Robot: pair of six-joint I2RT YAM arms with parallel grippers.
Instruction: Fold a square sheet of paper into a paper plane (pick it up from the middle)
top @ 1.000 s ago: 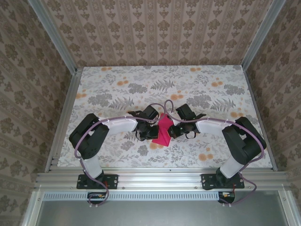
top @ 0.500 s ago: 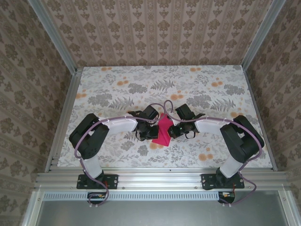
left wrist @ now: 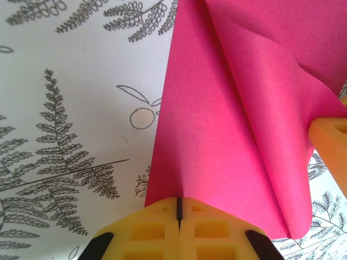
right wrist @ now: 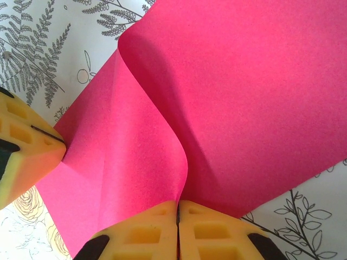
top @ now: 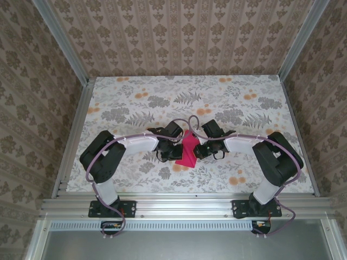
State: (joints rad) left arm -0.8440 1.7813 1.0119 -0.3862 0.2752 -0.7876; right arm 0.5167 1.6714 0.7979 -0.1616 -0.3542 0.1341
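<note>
Left end effector, right end effector: tight on paper, long axis near-far.

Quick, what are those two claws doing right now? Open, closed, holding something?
Left claw: closed, pinching the pink paper.
Right claw: closed, pinching the same pink paper.

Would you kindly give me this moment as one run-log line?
left tool: shut on pink paper | right tool: shut on pink paper | paper: bowed between both tools
</note>
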